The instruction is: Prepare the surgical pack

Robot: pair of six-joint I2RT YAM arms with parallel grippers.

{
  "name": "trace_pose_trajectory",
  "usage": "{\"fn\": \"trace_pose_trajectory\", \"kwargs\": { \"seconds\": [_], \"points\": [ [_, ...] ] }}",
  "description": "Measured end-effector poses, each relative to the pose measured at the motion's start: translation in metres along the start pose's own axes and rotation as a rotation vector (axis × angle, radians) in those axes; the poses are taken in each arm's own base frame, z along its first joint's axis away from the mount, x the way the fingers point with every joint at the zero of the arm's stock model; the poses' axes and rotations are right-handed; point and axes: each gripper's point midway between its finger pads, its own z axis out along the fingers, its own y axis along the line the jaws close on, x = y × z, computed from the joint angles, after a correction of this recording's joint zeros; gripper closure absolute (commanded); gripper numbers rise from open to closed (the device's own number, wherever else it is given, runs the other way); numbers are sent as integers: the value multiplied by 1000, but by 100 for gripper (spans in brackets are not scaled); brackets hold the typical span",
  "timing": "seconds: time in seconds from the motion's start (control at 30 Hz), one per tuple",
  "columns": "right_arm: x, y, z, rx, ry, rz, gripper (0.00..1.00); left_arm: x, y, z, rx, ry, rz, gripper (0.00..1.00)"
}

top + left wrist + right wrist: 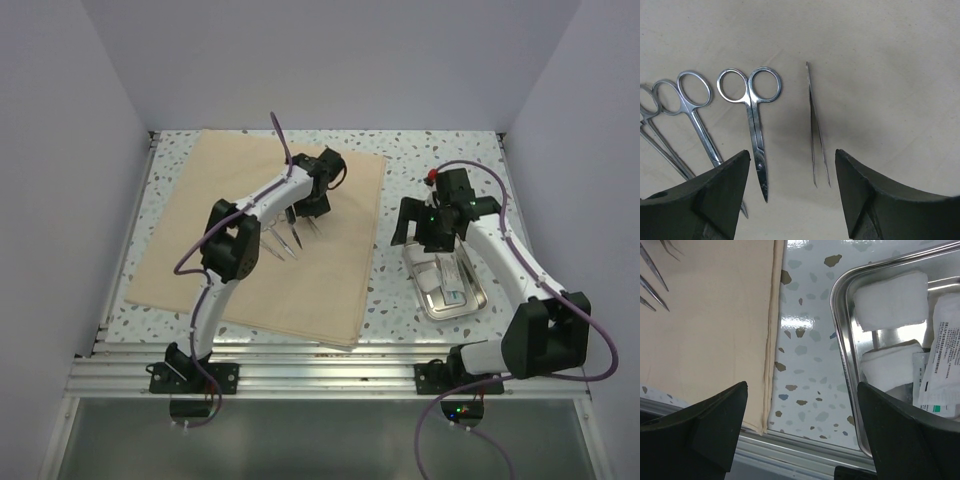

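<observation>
The tan cloth [270, 235] lies spread flat on the left of the table. On it lie steel scissors [756, 135], thin forceps [816, 135] and more ring-handled instruments [695, 115], side by side. My left gripper [792, 165] is open and empty, just above the tips of the scissors and forceps; it also shows in the top view [310, 215]. The steel tray [478, 300] sits to the right of the cloth and holds white gauze squares [890, 300] and a sealed packet [945, 355]. My right gripper [802, 387] is open and empty over the bare table between cloth and tray.
The terrazzo table top [805, 355] shows between the cloth's right hem [771, 340] and the tray's rim [840, 340]. A metal rail [805, 452] runs along the table's near edge. White walls close in the table on three sides.
</observation>
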Motion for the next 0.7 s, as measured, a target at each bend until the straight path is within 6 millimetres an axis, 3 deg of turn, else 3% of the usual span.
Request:
{"fn": "trace_pose_trajectory", "kwargs": {
  "seconds": [0.17,0.43,0.7],
  "points": [
    [6,1,-1,-15,3,-3,5,0,0,3,-8,-3,-8,40],
    [7,5,-1,-40,9,-10,5,3,-5,14,-17,0,-4,44],
    [6,6,0,-47,6,-13,4,5,-11,23,-11,7,-3,66]
  ]
}}
